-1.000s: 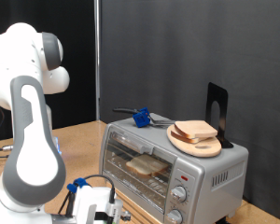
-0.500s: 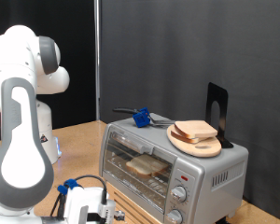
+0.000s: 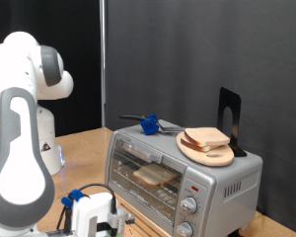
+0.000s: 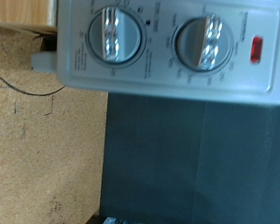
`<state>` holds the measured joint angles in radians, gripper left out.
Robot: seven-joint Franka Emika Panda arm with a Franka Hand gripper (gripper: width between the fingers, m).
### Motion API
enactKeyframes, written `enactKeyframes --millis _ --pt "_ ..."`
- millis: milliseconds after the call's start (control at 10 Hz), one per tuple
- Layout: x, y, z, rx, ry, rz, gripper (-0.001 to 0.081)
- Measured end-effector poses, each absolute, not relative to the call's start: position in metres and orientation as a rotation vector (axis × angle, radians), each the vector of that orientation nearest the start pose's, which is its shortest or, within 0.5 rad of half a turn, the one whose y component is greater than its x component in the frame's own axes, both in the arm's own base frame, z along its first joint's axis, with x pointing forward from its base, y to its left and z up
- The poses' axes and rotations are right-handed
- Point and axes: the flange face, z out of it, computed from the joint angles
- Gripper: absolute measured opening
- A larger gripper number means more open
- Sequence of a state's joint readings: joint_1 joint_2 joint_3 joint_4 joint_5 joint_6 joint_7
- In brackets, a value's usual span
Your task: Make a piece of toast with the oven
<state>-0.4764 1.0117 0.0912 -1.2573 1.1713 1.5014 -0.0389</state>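
The silver oven (image 3: pixel 184 176) stands on the wooden table at the exterior view's right, its glass door shut. The piece of toast (image 3: pixel 155 175) lies inside on the wire rack, seen through the glass. My gripper (image 3: pixel 93 223) is low at the exterior view's bottom, in front of and to the left of the oven; its fingers do not show clearly. The wrist view shows the oven's control panel (image 4: pixel 168 79) close up, with two round knobs (image 4: pixel 116 34) (image 4: pixel 206 42) and the red light (image 4: pixel 257 49). Nothing shows between my fingers.
A round wooden board (image 3: pixel 208 150) with two more bread slices (image 3: pixel 206 137) sits on the oven's top, beside a blue-handled tool (image 3: pixel 148 123) and a black stand (image 3: pixel 230 120). A black curtain hangs behind. Cables lie on the table (image 4: pixel 28 89).
My arm has swung towards the exterior view's left, and the hand has turned a little, roughly in place. The oven, toast and board have not moved.
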Motion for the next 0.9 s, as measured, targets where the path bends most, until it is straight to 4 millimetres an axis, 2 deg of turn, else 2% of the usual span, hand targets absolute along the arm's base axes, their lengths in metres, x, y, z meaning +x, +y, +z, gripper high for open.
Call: enactKeyframes --millis 200,600,900 --pt "0.69 -0.173 0.163 -1.657 0.679 0.392 0.0808" --pt "0.699 -0.137 0.154 -1.723 0.546 0.295 0.0808" --pt "0.702 -0.11 0.145 -1.726 0.553 0.292 0.0808"
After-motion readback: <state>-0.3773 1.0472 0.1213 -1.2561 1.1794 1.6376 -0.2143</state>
